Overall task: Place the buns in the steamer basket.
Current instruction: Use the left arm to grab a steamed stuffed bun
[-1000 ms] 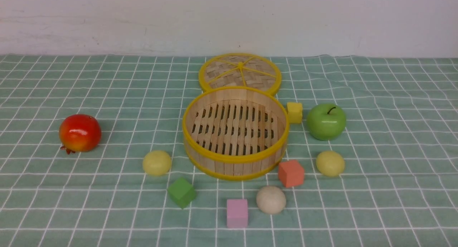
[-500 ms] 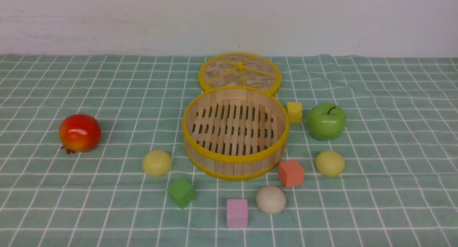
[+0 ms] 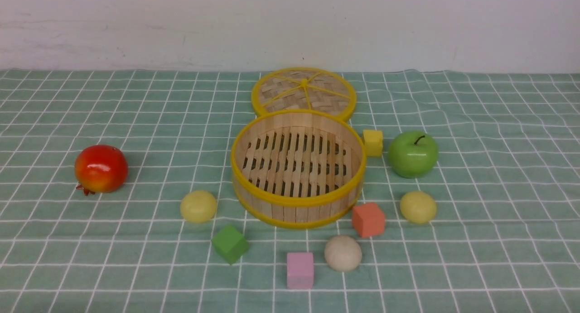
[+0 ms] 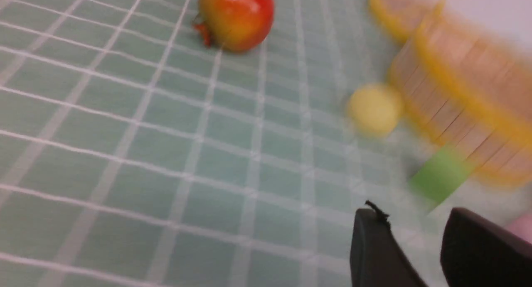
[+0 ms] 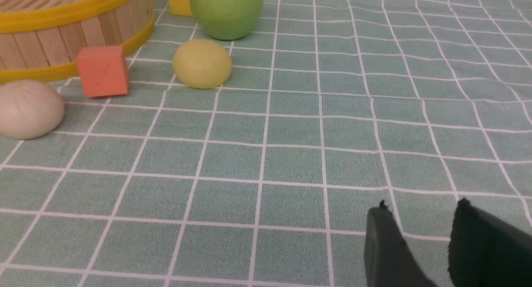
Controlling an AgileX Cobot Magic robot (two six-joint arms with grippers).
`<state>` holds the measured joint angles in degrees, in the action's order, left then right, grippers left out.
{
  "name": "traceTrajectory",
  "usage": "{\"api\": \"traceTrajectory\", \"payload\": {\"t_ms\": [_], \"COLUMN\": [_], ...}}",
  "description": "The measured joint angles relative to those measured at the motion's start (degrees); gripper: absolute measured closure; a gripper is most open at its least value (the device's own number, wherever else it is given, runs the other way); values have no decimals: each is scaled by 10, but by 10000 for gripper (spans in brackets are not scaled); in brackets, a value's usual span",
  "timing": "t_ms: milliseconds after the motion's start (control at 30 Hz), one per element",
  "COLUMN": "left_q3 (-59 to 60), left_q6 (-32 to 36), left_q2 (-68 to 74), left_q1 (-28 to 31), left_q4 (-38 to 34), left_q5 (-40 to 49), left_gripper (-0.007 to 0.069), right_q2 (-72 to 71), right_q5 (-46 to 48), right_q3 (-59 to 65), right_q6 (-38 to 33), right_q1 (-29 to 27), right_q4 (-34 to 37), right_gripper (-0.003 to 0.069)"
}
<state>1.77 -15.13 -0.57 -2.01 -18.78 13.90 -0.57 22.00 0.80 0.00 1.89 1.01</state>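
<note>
- Left end effector [image 4: 406, 233]: fingers parted, nothing between them. Right end effector [image 5: 419, 229]: likewise spread, no load.
- Buns all on the bench [image 3: 149, 263], outside the steamer basket [image 3: 297, 212]. One pale yellow bun [image 3: 199, 206] off the basket's left side; the other yellow bun [image 3: 418, 207] right of it, beyond the orange cube [image 3: 369, 219]; beige bun [image 3: 343, 253] in front of it, just beside the pink cube [image 3: 300, 270].
- Both end effectors out of the front view, so presumably on the near side; every bun then lies forward of them and inward, toward the basket.
- Judgement: left-hand yellow bun nearer the left arm, right-hand yellow and beige nearer the right.
- Domed buns, no clear long axis; finger direction probably governed by neighbouring cubes, chiefly at the beige one.
</note>
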Motion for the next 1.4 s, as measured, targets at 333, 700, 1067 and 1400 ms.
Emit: {"api": "traceTrajectory", "payload": {"t_ms": [333, 700, 1067, 1400], "left_q3": [-4, -307, -517, -717], "left_q6": [-99, 42, 121, 103], "left_q2": [0, 198, 655, 888], "left_q1": [0, 0, -20, -186], "left_q4": [-236, -123, 39, 142], "left_q5": [-150, 229, 452, 440], "left_gripper": [391, 536, 638, 638], "right_q2": [0, 0, 0, 0], "right_q5": [0, 0, 0, 0], "right_q3": [0, 0, 0, 0], "right_q6": [0, 0, 0, 0], "right_q1": [0, 0, 0, 0], "right_q4": [0, 0, 0, 0], "right_gripper": [420, 419, 419, 419]}}
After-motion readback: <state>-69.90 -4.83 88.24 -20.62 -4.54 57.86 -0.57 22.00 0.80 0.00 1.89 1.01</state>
